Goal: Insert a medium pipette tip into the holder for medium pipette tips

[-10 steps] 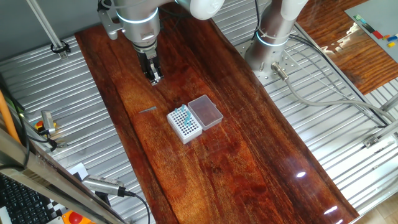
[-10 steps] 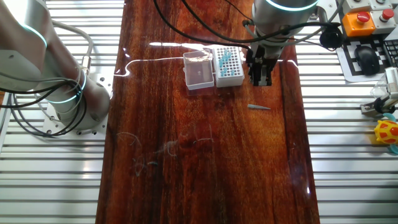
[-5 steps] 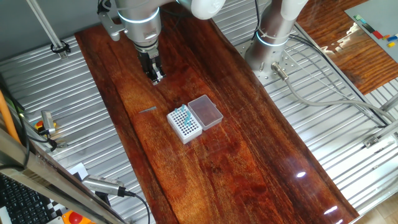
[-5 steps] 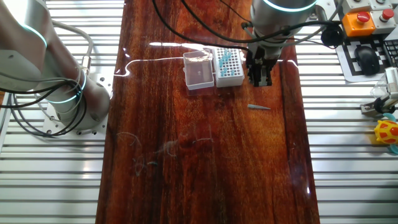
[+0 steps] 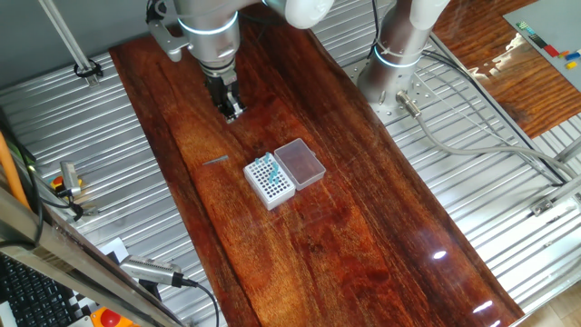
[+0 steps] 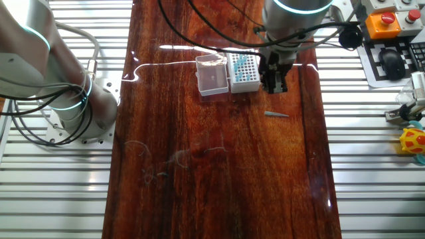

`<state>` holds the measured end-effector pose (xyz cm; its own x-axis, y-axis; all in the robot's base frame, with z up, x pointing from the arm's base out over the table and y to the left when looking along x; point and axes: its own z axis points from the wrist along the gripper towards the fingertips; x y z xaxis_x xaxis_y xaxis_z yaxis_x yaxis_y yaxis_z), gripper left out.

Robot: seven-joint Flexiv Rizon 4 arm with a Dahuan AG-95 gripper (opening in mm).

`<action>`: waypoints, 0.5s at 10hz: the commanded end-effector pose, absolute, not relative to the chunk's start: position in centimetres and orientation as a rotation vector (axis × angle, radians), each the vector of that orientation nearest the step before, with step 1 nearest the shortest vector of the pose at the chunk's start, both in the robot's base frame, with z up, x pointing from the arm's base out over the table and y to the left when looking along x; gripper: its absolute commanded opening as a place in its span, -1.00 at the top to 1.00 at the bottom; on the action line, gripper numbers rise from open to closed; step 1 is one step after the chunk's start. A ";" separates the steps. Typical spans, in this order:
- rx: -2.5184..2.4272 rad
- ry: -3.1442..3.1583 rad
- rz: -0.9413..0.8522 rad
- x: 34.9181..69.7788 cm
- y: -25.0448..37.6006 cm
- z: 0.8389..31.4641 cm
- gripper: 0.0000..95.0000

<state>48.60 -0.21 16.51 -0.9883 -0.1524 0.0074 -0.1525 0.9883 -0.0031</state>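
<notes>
One medium pipette tip (image 5: 216, 162) lies flat just beside the holder for medium pipette tips (image 5: 269, 180); light, stiff and slick, it looks best pinched across its wider end. Beyond the holder hangs the gripper (image 5: 232, 113), holding nothing. I cannot tell whether its fingers are parted, and the tip's taper is too small to read.

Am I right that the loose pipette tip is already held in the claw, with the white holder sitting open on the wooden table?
Not quite: the claw holds nothing. In the other fixed view, the loose pipette tip lies flat on the wooden table, apart from the claw. The white holder does sit open, its lid folded out beside it.
</notes>
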 end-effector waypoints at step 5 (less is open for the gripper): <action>-0.164 -3.110 -0.009 52.5 -2.9 15.3 1.00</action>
<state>51.92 -2.23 15.60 -0.9988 0.0115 0.0482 0.0105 0.9998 -0.0194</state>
